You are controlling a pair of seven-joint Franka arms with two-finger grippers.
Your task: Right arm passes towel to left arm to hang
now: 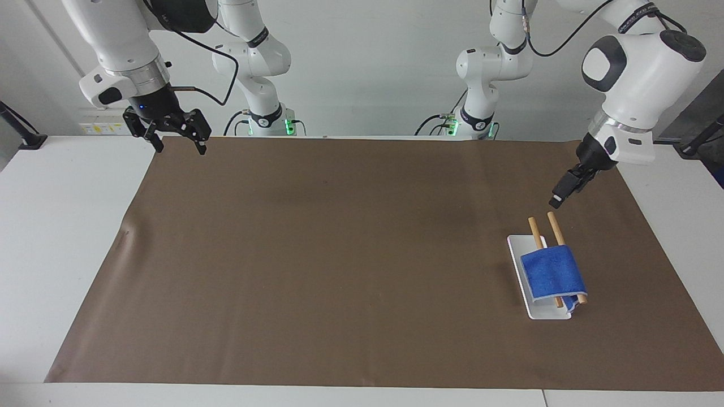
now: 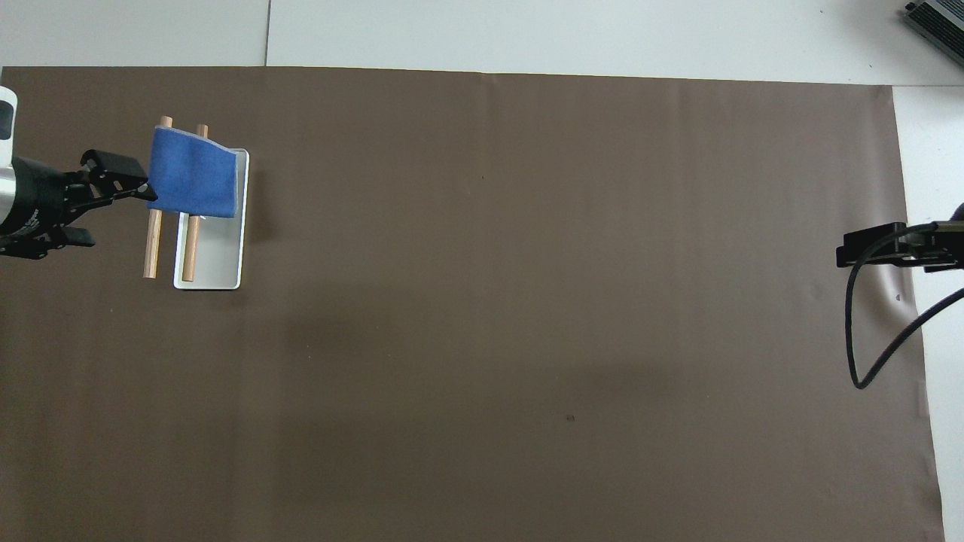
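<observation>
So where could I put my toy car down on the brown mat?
Almost anywhere: the brown mat is bare from the right gripper to the rack. It is crowded only there, where the towel hangs under the left gripper.

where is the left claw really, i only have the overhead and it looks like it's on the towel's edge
observer: the left claw is up in the air, higher than the dowels, and clear of the towel. it touches nothing.
operator: is the towel hung properly
observer: it drapes over both dowels, and one end hangs down beneath them, above the white stand.
operator: and the right claw, i only see a bit of it
observer: the right claw is open and empty. it waits raised over the side edge of the brown mat at the right arm's end.
</observation>
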